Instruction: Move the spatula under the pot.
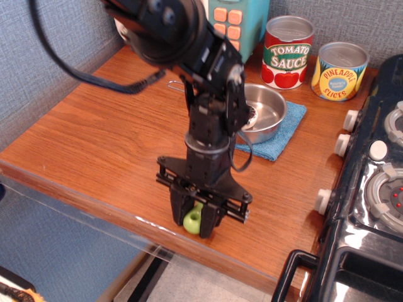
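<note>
Holding the spatula [194,219] clamped handle-down in my gripper [198,221] near the counter's front edge, nearer the camera than the pot [264,113], ready to set down.

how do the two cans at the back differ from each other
The tomato sauce can has a red, white and green label; the pineapple slices can has a yellow and blue one. The tomato sauce can looks taller and stands further left. Both stand upright against the back wall with plain silver tops.
</note>
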Tool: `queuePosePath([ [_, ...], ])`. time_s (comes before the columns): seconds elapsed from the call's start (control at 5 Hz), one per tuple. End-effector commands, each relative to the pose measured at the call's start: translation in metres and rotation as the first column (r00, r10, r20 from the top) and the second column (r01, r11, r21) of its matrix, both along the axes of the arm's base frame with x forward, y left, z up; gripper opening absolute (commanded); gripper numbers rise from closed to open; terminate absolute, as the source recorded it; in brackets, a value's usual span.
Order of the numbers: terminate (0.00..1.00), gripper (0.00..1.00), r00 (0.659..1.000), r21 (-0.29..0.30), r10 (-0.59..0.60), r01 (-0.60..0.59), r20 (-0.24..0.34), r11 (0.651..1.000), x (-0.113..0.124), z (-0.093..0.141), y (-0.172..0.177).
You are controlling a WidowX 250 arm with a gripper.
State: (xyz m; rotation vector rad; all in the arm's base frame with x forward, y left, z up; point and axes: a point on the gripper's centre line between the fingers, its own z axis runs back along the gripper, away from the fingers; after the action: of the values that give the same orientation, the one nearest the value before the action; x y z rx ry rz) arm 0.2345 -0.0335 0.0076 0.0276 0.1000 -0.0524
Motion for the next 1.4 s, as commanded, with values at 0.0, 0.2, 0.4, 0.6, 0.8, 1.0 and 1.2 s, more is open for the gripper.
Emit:
queuePosePath([
  [0.0,0.0,0.0,0.995,-0.002,-0.07,0.07,0.07,0.998,0.013,-0.001,0.002],
  [0.2,0.0,1.0,0.99,0.022,-0.109,0.107,0.086,0.994,0.009,0.003,0.004],
  [0.4,0.0,1.0,0.985,0.021,-0.107,0.106,0.132,0.994,0.003,0.023,0.004],
  [0.6,0.0,1.0,0.983,0.027,-0.047,0.043,0.179,0.999,0.0,0.051,0.014],
  [0.8,0.0,1.0,0.98,0.017,0.006,-0.01,0.198,1.0,-0.005,0.072,0.033],
  [1.0,0.0,1.0,0.983,0.014,0.014,-0.017,0.184,1.0,-0.006,0.072,0.045],
  [1.2,0.0,1.0,0.985,0.029,-0.005,0.0,0.17,1.0,-0.006,0.07,0.053],
])
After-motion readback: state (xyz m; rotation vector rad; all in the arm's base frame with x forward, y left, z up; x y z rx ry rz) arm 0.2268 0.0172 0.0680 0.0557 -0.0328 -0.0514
